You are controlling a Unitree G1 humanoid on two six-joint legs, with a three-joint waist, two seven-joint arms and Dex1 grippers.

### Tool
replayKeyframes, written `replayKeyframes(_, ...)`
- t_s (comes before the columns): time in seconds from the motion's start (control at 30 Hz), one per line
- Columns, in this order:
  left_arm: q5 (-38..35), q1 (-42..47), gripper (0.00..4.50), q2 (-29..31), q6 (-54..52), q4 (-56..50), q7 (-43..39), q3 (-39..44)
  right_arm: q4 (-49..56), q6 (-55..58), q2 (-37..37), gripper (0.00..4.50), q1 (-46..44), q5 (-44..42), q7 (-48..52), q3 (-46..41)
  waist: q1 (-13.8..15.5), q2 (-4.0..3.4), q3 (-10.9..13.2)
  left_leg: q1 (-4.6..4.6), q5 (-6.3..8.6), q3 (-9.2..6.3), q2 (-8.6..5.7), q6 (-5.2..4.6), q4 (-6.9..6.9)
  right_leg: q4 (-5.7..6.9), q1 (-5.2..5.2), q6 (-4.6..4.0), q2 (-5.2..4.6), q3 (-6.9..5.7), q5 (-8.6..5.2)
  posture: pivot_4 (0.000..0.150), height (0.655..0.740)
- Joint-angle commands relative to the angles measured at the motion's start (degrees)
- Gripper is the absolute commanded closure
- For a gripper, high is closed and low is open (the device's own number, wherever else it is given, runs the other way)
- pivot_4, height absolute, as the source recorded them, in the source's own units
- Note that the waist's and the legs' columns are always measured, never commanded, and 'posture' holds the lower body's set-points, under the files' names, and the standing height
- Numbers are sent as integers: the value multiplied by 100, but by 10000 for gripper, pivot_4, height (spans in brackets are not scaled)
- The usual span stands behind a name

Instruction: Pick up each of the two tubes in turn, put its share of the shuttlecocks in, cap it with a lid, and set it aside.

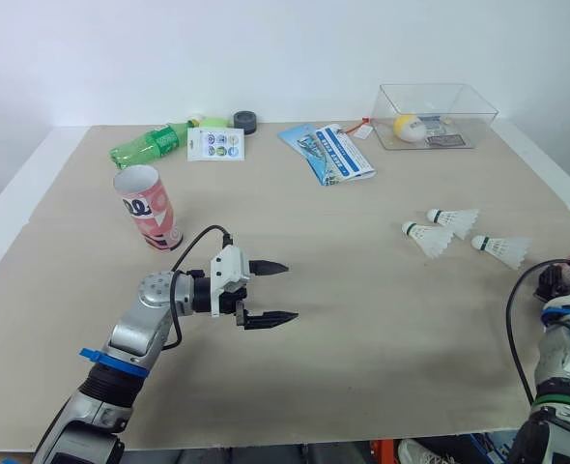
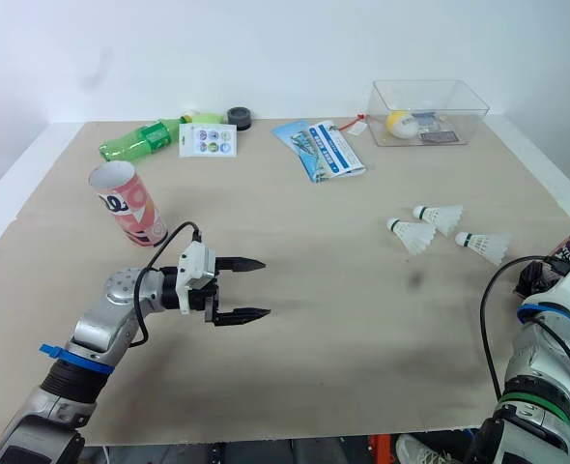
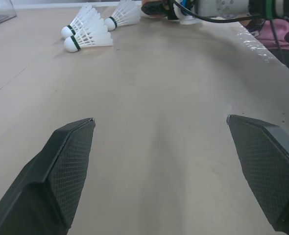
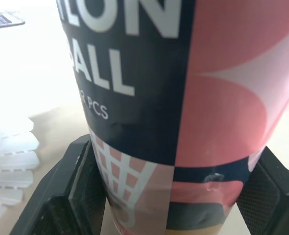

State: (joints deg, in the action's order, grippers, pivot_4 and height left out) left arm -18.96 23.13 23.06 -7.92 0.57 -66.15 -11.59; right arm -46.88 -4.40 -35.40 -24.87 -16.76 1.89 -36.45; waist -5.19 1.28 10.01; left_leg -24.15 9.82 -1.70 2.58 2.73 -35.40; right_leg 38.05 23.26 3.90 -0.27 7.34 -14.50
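Observation:
An open pink and white tube [image 1: 150, 207] stands at the left of the table. Right of it my left gripper [image 1: 291, 290] hovers low over bare table, open, nothing between its fingers [image 3: 68, 161]. Three white shuttlecocks [image 1: 429, 238] [image 1: 456, 220] [image 1: 502, 249] lie together at the right. At the table's right edge my right gripper [image 4: 176, 166] is shut on a second pink and navy tube [image 4: 183, 83], which stands upright on the table; its top is out of view. A black round lid [image 1: 245, 122] lies at the back, beside a bottle.
A green bottle [image 1: 152, 147] lies at the back left beside a sticker card [image 1: 216, 144]. A blue leaflet [image 1: 328, 152] lies at the back centre. A clear box [image 1: 452, 100] holding a yellow and white ball stands back right.

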Motion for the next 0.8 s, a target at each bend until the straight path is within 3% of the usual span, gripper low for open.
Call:
replayKeyframes(0.03, -21, 26, 0, 29, -4, -178, 17, -6, -225, -70, -83, 10252, -72, -91, -44, -52, -8, 2, 1, 0, 0, 0, 0, 0, 0, 0, 0, 0, 0, 0, 0, 1500, 7400)
replayKeyframes(0.47, -25, 33, 0, 38, -21, -163, 3, -41, -24, -566, -430, 10252, -251, 335, 114, 459, -37, -4, 2, 0, 0, 0, -1, 0, 1, 0, 1, 1, 0, 2, 1, 1500, 7400)
replayKeyframes(0.8, -24, -8, 0, 73, -25, -209, 35, -21, -92, -751, -397, 10252, 95, 220, -525, 133, -35, -9, 4, -2, 1, -1, -3, -1, 1, 0, 1, 3, -1, 2, -1, 1500, 7400)
